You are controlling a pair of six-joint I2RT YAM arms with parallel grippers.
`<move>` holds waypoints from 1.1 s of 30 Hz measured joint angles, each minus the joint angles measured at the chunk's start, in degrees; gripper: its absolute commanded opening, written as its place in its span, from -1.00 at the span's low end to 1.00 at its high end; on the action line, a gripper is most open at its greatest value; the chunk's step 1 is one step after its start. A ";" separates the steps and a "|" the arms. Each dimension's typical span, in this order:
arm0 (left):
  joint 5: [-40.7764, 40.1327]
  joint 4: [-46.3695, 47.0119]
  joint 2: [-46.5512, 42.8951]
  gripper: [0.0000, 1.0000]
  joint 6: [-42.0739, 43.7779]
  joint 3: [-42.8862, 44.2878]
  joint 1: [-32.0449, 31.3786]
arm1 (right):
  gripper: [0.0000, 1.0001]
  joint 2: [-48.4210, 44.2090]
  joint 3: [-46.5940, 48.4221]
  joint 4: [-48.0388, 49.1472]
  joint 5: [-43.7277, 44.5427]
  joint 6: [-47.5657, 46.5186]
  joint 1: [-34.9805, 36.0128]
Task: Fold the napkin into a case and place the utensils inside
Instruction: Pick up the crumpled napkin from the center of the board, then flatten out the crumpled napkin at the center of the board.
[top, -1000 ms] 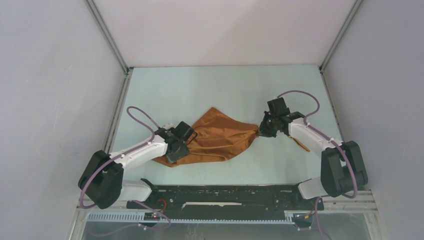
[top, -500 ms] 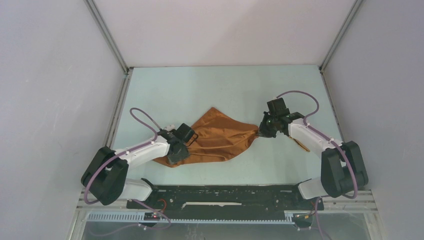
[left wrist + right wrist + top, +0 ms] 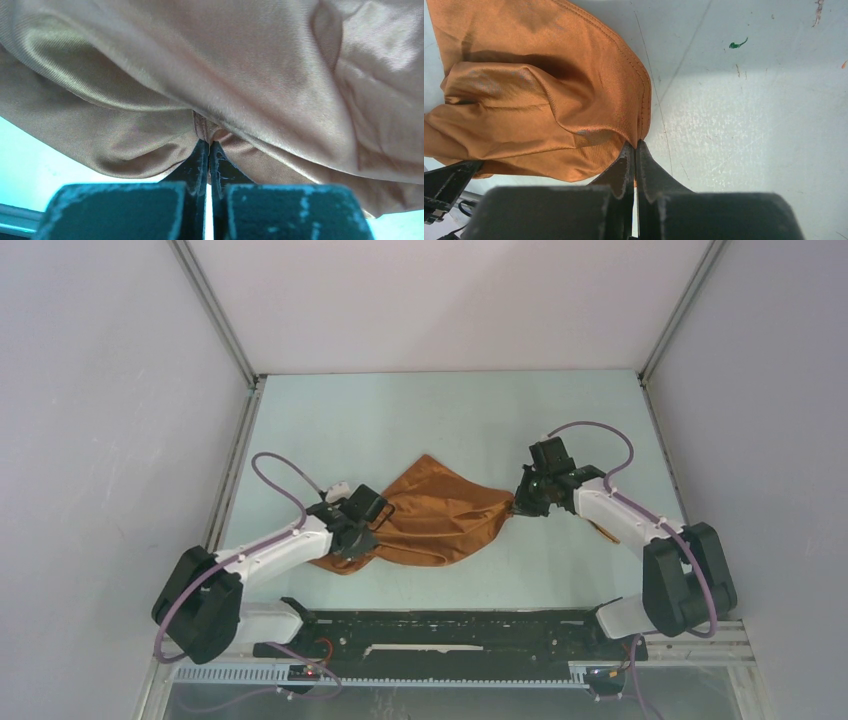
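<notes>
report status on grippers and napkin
Left gripper shut on napkin. Right gripper shut on its right corner. Napkin rumpled between them, no case yet. Utensil partly under right arm.

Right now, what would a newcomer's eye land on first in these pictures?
The rust-orange napkin, crumpled on the table, slung between both arms. The left gripper is shut on a fold at its left side, and the right gripper is shut on its right corner. A thin golden utensil shows just beside the right arm.
</notes>
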 measured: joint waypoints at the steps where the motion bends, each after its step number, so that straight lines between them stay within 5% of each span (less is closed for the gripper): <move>1: -0.20 0.02 -0.72 -1.00 0.17 0.02 0.00 | -1.00 -0.07 0.00 0.00 0.00 0.00 0.02; 9: -2.99 -4.98 -10.84 -1.00 1.88 2.38 0.00 | -1.00 -2.54 -0.17 -0.52 0.28 -0.55 0.04; 19: -9.75 -6.82 -31.91 -1.00 16.04 26.91 -0.15 | -1.00 -19.08 7.78 -5.07 0.02 -4.85 2.01; 26: -4.85 -1.81 -38.36 -1.00 26.10 44.83 -0.15 | -1.00 -34.97 23.47 -4.35 2.40 -8.15 11.32; 33: 3.04 2.40 -39.45 -1.00 28.85 50.84 -0.15 | -1.00 -41.99 30.60 -2.14 4.94 -10.32 22.43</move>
